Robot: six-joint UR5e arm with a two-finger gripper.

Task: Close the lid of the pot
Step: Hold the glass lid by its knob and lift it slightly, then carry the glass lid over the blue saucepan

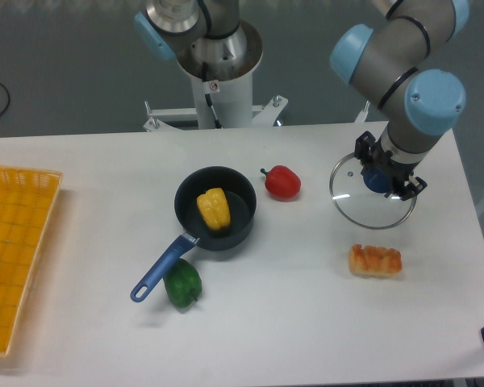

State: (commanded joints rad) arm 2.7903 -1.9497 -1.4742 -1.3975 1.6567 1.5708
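The dark pot (215, 210) sits mid-table with its long blue handle (163, 269) pointing to the front left. A yellow pepper (214, 209) lies inside it. The glass lid (371, 196) with a metal rim is at the right side of the table, well apart from the pot. My gripper (379, 179) is down on the lid's blue knob (377, 180) and appears shut on it. Whether the lid rests on the table or hangs just above it I cannot tell.
A red pepper (282, 182) lies between the pot and the lid. A green pepper (182, 284) sits by the handle. A bread-like piece (375, 260) lies in front of the lid. A yellow basket (16, 254) stands at the left edge.
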